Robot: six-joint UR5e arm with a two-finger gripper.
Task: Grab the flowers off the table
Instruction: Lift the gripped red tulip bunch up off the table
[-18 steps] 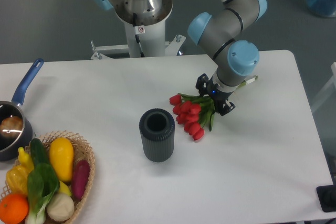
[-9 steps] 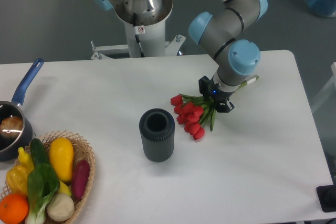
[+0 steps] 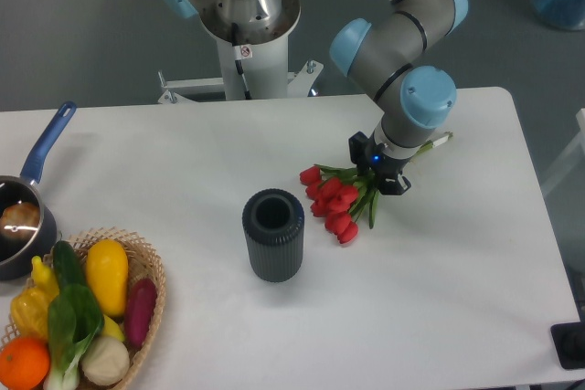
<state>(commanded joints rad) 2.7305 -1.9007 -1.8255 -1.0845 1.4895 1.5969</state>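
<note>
jaws clamped on flowers (image 3: 336, 204)

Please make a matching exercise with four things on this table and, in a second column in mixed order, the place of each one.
Things:
1. flowers
2. dark cup
3. pan
4. basket

Places:
A. left edge of the table
B. front left corner
C. under the gripper
D. middle, left of the red blooms

Pairs: 1-C, 2-D, 3-A, 4-B

Table (image 3: 457, 253) smooth matt white; cup (image 3: 272, 235) ribbed matt dark; basket (image 3: 146, 317) woven wicker.
</note>
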